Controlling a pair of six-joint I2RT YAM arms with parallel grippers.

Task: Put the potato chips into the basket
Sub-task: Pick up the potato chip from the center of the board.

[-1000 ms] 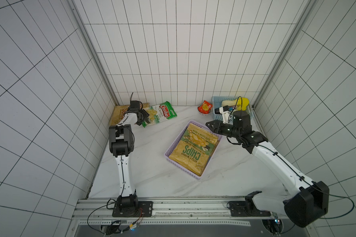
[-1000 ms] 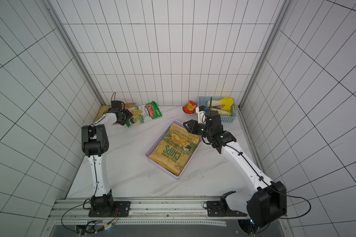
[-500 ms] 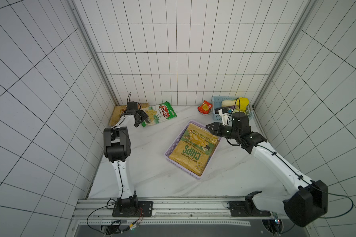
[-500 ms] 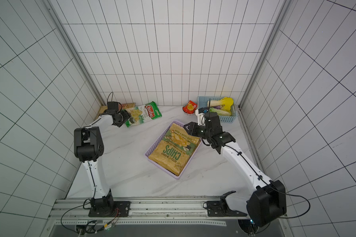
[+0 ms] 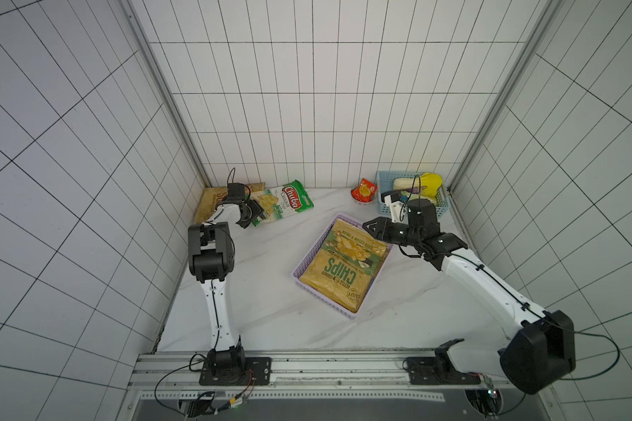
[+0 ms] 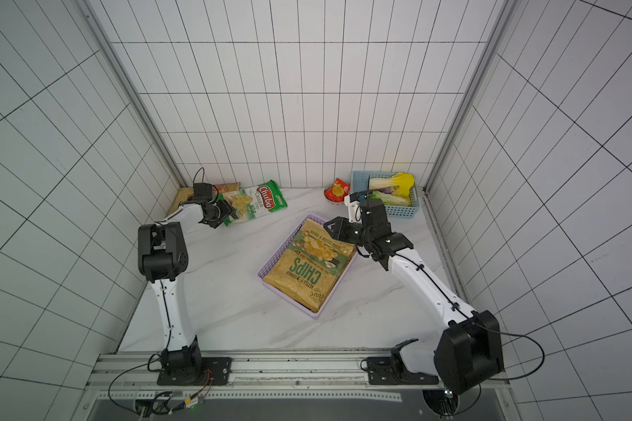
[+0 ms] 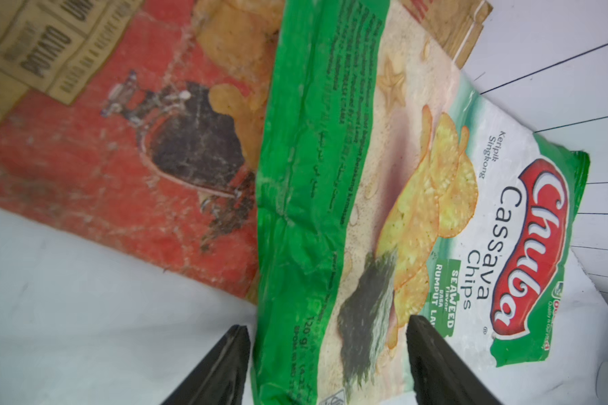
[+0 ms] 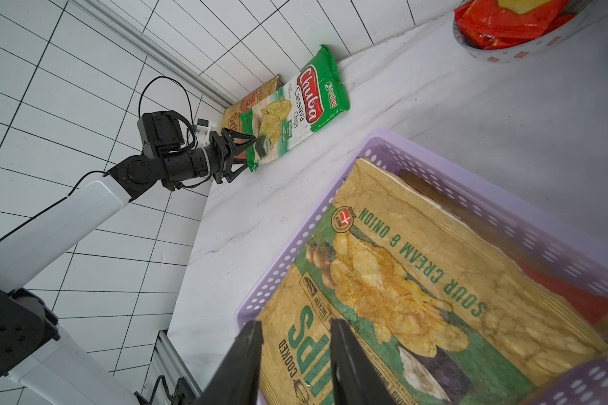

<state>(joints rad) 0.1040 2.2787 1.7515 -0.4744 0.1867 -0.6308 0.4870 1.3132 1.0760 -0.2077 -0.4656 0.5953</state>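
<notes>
**Your left claw [image 7: 326,321] lines up on the cassava bag [image 5: 285,200].**
The bag lies upper left in both top views, overlapping a brown bag [image 5: 208,202], well apart from the basket [image 8: 488,207] at centre, where a tan chips bag [image 5: 343,266] already lies. The claw's jaws stand wide astride the bag's end, likely to pinch it; contact is unclear. Your right claw [image 8: 297,324] hovers over the basket, half open and empty.
</notes>
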